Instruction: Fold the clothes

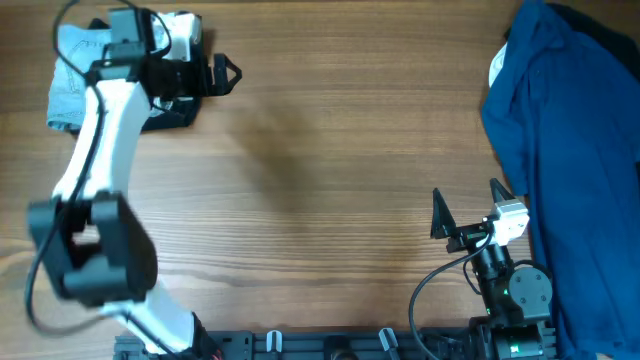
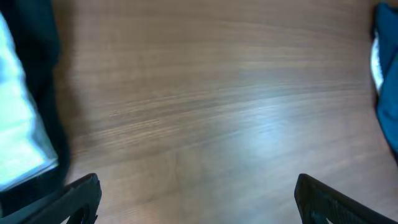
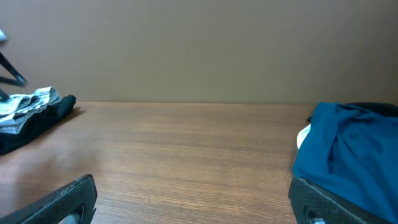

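The clothes, pale light-blue denim shorts (image 1: 70,80), lie folded at the table's far left corner, partly under my left arm. They lie against a black garment (image 1: 178,115). The left wrist view shows the shorts (image 2: 18,130) as a pale blur at its left edge; the right wrist view has them (image 3: 28,102) far off on the left. My left gripper (image 1: 228,75) is open just right of that pile, over bare wood (image 2: 198,199), holding nothing. My right gripper (image 1: 468,200) stands open and empty near the front right (image 3: 193,199).
A large dark-blue garment (image 1: 570,130) covers the table's right side, close to my right gripper, and shows in the wrist views (image 3: 348,149) (image 2: 388,81). A white patch (image 1: 497,66) peeks out at its left edge. Bare wooden tabletop (image 1: 330,170) lies between the two piles.
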Motion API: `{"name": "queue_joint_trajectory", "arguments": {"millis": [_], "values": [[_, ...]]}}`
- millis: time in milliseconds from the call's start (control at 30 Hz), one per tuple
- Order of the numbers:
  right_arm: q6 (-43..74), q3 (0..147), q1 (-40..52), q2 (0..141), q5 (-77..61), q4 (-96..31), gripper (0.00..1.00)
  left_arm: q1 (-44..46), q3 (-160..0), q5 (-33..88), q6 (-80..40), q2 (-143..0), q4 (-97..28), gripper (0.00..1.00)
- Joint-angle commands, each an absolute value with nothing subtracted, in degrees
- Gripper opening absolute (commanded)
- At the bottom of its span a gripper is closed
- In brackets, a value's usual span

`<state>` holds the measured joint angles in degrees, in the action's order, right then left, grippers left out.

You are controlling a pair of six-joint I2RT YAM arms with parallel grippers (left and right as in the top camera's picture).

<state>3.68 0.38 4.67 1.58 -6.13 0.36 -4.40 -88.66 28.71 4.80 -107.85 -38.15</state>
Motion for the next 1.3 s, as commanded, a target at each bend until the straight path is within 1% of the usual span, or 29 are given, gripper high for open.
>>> {"name": "queue_joint_trajectory", "arguments": {"millis": [0,67,200,300,400,433,533,600,767,1000,1267], "values": [[4.6,0.3,4.5,1.7,-6.0,0.4,1.0,-3.2,-86.8,25.1,13.5,-93.1,-40.7,1.0],[4.6,0.3,4.5,1.7,-6.0,0.4,1.0,-3.2,-82.7,24.8,14.9,-87.1,-39.7,1.0],[4.6,0.3,4.5,1.7,-6.0,0.4,1.0,-3.9,-69.4,23.9,14.8,-74.0,-32.2,1.0],[4.6,0.3,4.5,1.7,-6.0,0.4,1.0,-4.8,-52.8,23.9,14.5,-59.8,-22.4,1.0],[4.6,0.3,4.5,1.7,-6.0,0.4,1.0,-4.8,-40.1,23.9,14.3,-47.9,-15.1,1.0],[4.6,0.3,4.5,1.7,-6.0,0.4,1.0,-4.8,-33.7,23.8,13.0,-41.4,-12.2,1.0],[4.6,0.3,4.5,1.7,-6.0,0.4,1.0,-4.8,-20.4,21.3,8.3,-27.8,-6.4,1.0],[4.6,0.3,4.5,1.7,-6.0,0.4,1.0,-4.8,-14.5,19.8,5.1,-21.6,-3.1,1.0],[4.6,0.3,4.5,1.7,-6.0,0.4,1.0,-4.8,-6.2,16.9,0.1,-11.0,-1.2,1.0],[4.6,0.3,4.5,1.7,-6.0,0.4,1.0,-4.3,-0.4,15.7,-0.5,-1.1,-1.4,1.0],[4.6,0.3,4.5,1.7,-6.0,0.4,1.0,-2.3,-0.3,11.0,-0.5,-0.2,-3.5,1.0]]}}
